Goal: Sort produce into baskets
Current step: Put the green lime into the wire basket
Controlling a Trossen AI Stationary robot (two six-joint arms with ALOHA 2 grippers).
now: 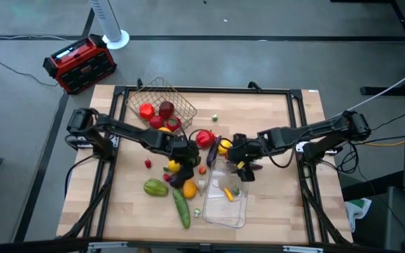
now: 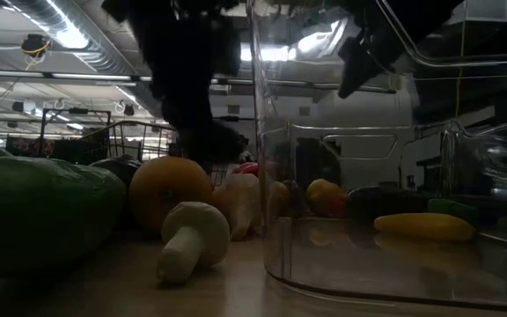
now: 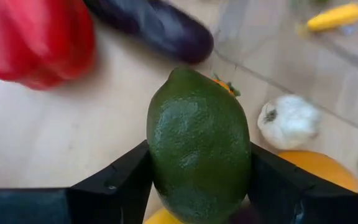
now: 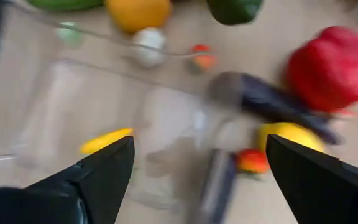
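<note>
The left end effector [image 3: 197, 186] grips a dark green lime [image 3: 197, 146] above the counter [image 1: 273, 119]. The right end effector [image 4: 197, 180] hangs open over the clear tray [image 1: 225, 211], near an eggplant [image 4: 272, 102].

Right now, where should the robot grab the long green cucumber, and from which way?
Take the cucumber around its middle, coming straight down from above. It lies flat on the table, long and thin, so fingers fit across its narrow sides. The clear tray sits close by one side, so go carefully. The open right hand is free; the left hand holds a green fruit.
</note>
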